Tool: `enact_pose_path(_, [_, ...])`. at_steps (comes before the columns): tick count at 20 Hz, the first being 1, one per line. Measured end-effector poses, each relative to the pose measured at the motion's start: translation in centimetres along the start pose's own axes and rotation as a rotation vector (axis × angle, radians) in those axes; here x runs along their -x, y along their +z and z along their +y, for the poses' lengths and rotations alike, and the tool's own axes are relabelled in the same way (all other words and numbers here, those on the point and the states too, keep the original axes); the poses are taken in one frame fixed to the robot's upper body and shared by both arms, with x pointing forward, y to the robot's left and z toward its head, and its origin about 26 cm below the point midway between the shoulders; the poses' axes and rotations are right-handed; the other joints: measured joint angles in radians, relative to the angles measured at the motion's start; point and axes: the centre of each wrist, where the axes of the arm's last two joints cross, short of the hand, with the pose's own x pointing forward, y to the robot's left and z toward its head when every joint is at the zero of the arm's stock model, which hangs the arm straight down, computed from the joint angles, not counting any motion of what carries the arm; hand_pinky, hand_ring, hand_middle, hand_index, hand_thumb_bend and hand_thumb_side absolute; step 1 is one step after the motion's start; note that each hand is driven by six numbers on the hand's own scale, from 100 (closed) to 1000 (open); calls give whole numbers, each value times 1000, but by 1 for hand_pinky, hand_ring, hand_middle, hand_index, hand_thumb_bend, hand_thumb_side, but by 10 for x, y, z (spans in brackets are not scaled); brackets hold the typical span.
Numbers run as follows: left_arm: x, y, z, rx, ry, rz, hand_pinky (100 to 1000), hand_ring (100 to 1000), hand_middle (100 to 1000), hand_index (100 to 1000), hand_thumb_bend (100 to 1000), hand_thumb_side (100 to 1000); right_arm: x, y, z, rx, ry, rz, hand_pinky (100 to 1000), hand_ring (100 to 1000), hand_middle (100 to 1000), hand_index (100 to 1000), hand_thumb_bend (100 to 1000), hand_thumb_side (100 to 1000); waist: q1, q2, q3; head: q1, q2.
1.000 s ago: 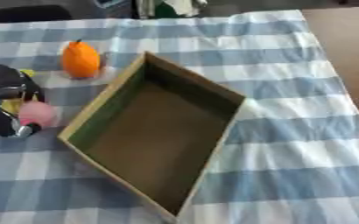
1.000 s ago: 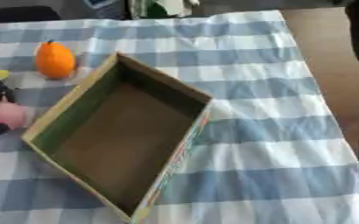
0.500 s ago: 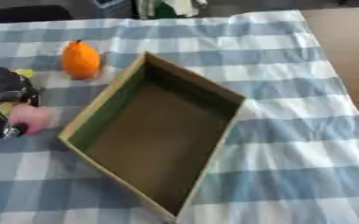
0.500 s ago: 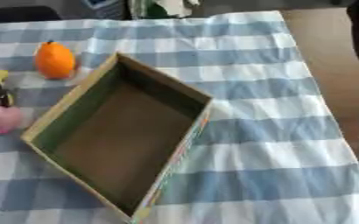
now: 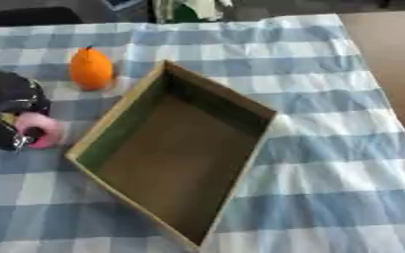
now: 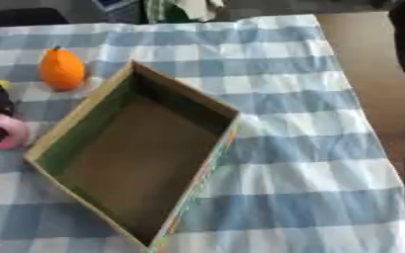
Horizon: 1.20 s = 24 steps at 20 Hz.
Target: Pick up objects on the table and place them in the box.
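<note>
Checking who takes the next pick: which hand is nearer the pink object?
Left. The left hand is on the pink object beside the box. Only part of the right arm shows, at the right edge of the right eye view.

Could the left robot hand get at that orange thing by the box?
Probably yes: the orange thing sits uncovered on the cloth just beyond the left robot hand, outside the box, though that hand is on a pink object.

A blue and white checked cloth point(image 5: 327, 148) covered the table. Bare brown table top showed at its right side.
</note>
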Motion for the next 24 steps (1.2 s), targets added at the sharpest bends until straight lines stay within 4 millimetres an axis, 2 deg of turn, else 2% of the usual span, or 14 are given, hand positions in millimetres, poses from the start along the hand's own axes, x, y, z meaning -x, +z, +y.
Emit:
enact_pose_path(5, [-3, 9, 12, -120, 20, 58, 252, 458, 345, 487, 100, 175, 0, 0, 0, 3, -1, 3, 794, 650, 526, 778, 100, 637, 0, 0, 3, -1, 0])
enact_pose_path(11, [-14, 24, 35, -293, -4, 77, 199, 427, 321, 462, 100, 180, 0, 0, 0, 4, -1, 4, 793, 651, 527, 777, 100, 638, 1, -2, 5, -9, 8])
enact_pose_path(18, [-48, 44, 82, -544, -36, -46, 160, 398, 315, 458, 100, 251, 2, 0, 1, 1, -6, 8, 792, 652, 528, 777, 100, 638, 5, -18, 16, -10, 17])
enact_pose_path(24, [-79, 43, 108, -656, -21, -194, 142, 382, 311, 454, 100, 314, 2, -2, 3, -11, -13, 8, 791, 653, 529, 777, 100, 638, 11, -26, 19, -12, 19])
